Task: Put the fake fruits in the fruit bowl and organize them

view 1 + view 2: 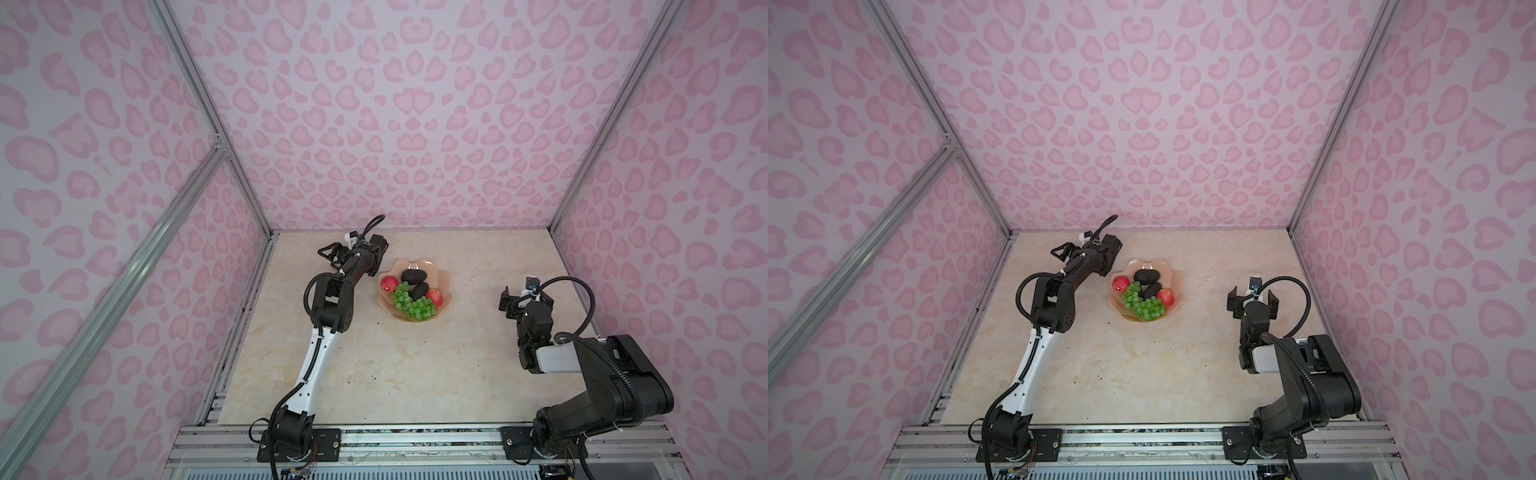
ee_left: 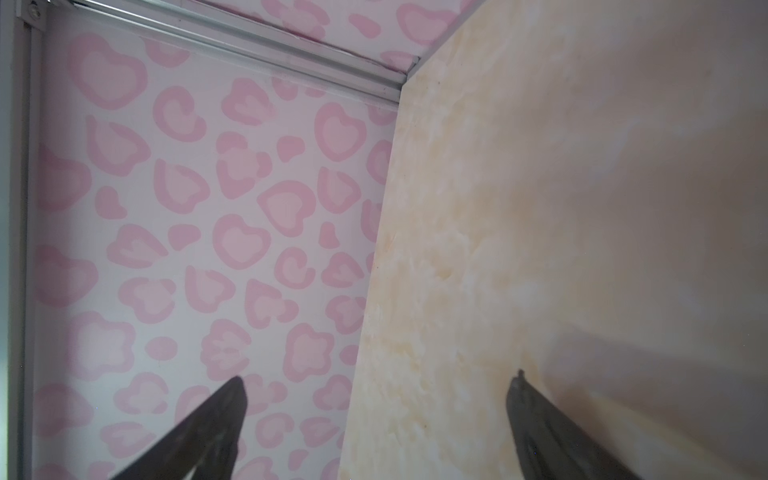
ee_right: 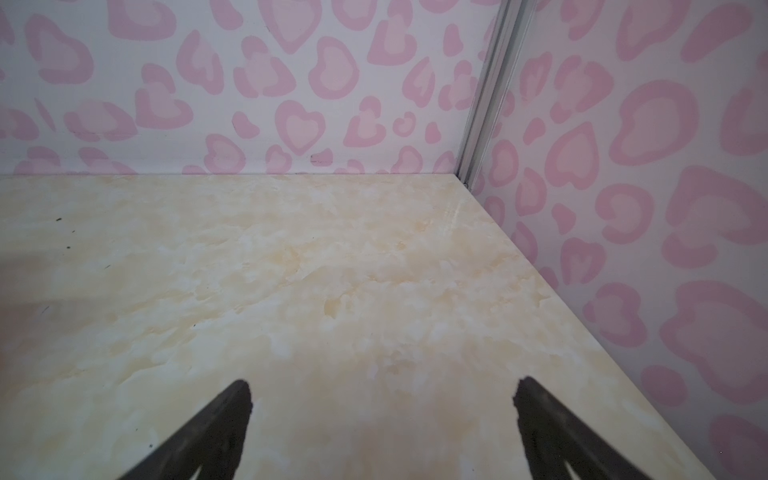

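1. Fruit bowl (image 1: 417, 265) (image 1: 1149, 265): peach-pink with a scalloped rim. In both top views it stands on the marbled table (image 1: 415, 374), at 12 o'clock from the table's centre.
2. Contents, read on a dial centred on the bowl. The first avocado (image 1: 413, 276) (image 1: 1146, 276) lies at 12 o'clock. The second avocado (image 1: 420, 291) (image 1: 1152, 289) lies at the centre, touching the first. The first apple (image 1: 389, 284) (image 1: 1121, 284) is at 9 o'clock and the second apple (image 1: 434, 297) (image 1: 1165, 297) at 3 o'clock. The grapes (image 1: 412, 306) (image 1: 1142, 306) run between the apples, from the centre toward 6 o'clock. All of these lie inside the rim.
3. Left gripper (image 1: 323, 257) (image 1: 1057, 255) (image 2: 379, 378): near the bowl, at 10 o'clock from it. Its fingers are spread wide and empty. Its wrist view shows the pink-patterned wall (image 2: 187, 208) meeting the table edge between them.
4. Right gripper (image 1: 525, 293) (image 1: 1252, 291) (image 3: 383, 382): at 3 o'clock, well apart from the bowl. Its fingers are spread wide and empty, and its wrist view shows bare table between them.
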Motion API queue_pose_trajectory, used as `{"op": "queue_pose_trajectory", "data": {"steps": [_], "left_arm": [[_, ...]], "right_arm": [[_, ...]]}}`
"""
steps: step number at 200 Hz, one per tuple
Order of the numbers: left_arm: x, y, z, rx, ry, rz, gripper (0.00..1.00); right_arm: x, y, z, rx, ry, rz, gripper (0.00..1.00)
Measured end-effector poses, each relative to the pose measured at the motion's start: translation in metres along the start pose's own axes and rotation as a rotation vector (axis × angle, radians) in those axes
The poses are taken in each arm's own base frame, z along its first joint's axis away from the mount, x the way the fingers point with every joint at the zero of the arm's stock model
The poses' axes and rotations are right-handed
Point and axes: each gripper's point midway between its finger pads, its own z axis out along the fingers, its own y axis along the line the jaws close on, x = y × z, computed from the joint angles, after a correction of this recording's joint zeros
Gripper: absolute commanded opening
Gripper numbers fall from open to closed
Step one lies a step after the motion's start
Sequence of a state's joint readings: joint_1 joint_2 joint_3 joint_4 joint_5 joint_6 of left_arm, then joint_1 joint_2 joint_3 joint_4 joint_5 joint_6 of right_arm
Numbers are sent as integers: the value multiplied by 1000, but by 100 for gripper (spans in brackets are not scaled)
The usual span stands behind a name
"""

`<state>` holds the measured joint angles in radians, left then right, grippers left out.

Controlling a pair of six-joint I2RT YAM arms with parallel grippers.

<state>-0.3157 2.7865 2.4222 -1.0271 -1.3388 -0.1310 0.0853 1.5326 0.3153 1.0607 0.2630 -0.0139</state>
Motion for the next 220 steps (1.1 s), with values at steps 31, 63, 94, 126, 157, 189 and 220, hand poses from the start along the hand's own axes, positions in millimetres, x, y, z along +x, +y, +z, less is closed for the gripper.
{"op": "queue_pose_trajectory", "data": {"steps": [31, 63, 94, 126, 157, 189, 220], "left_arm": [[6, 1, 5, 20, 22, 47, 98], [6, 0, 5, 19, 22, 53, 98], [6, 0, 4, 16, 21, 57, 98], [6, 0, 4, 9, 19, 68, 98], [6, 0, 4, 5, 17, 70, 98], [6, 0, 3, 4, 17, 71, 98], [13, 0, 9, 81, 44, 56, 98]], "right_arm": [[9, -4, 0, 28, 37, -4, 99], [11, -6, 1, 41, 49, 1, 99], [12, -8, 1, 50, 53, 0, 99], [12, -8, 1, 51, 53, 0, 99], [12, -8, 1, 51, 53, 1, 99], [12, -8, 1, 51, 53, 1, 99], [12, -8, 1, 51, 53, 1, 99]]}}
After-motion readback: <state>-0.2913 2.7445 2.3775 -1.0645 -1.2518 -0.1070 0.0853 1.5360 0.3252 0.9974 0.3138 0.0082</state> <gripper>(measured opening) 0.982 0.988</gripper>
